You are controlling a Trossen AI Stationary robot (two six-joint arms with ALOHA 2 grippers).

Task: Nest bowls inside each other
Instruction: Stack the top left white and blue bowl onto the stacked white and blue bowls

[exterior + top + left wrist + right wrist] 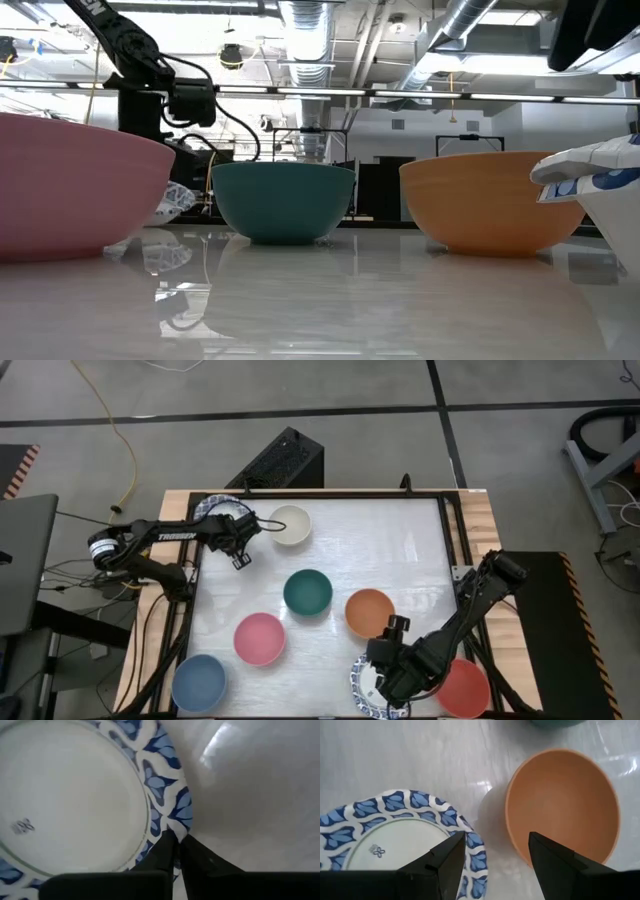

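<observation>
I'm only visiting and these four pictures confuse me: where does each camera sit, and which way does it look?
High view: overhead, looking straight down on the table; both arms show.
Low view: at tabletop height, looking level across; one arm shows behind the pink bowl.
Left wrist view: on the left arm, past the left gripper, shut on a blue-rimmed bowl.
Right wrist view: on the right arm, past the open right gripper.
Shared: high, low and right wrist views all show the orange bowl.

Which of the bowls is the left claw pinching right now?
The blue-patterned bowl at the far left corner; the left gripper is shut on its rim.
</observation>
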